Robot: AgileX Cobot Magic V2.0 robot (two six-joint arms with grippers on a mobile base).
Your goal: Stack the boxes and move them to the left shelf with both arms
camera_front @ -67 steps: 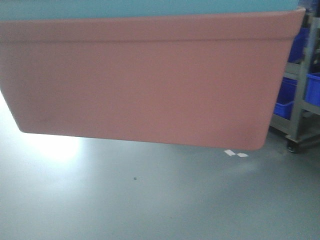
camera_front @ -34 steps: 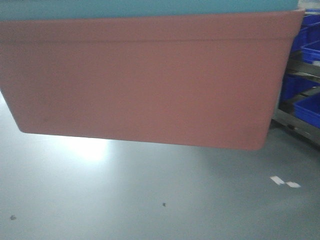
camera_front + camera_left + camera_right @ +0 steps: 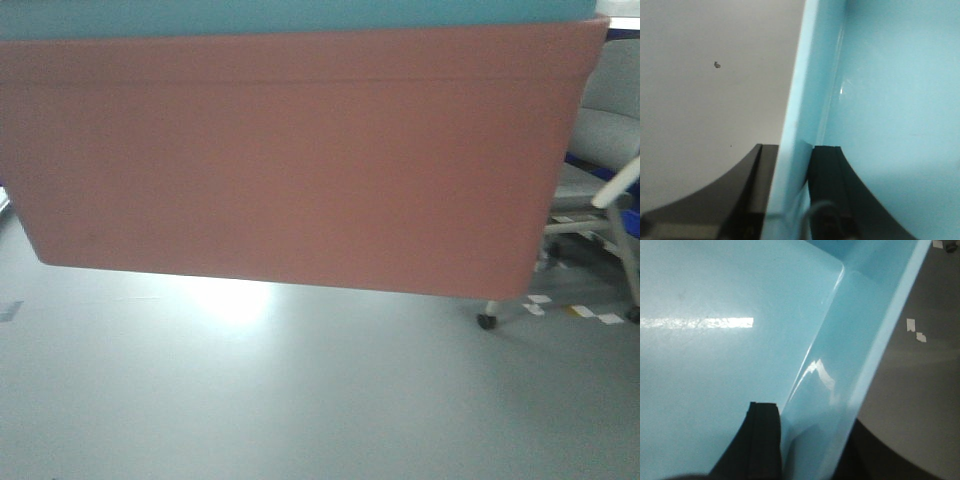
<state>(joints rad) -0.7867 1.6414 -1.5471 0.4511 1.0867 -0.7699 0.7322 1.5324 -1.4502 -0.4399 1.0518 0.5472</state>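
Two stacked: blue box [image 3: 290, 15] in pink box [image 3: 290, 160] | left gripper [image 3: 792, 155]: jaws closed, blue wall between them | right gripper [image 3: 810, 440]: same | paired grips likely keep it level

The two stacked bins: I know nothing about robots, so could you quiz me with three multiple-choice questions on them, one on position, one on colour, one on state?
1. Where is the turquoise bin relative to the pink bin?
A) on top of it
B) underneath it
C) beside it

2. What colour is the wall between the fingers of the left gripper?
A) pink
B) turquoise
C) dark blue

3. How is the stack supported?
A) standing on a shelf
B) held up in the air
C) lying on a table

Answers:
1 A: the front view shows turquoise above the pink rim.
2 B: the two black fingers straddle a turquoise wall.
3 B: bare floor shows beneath the pink base.
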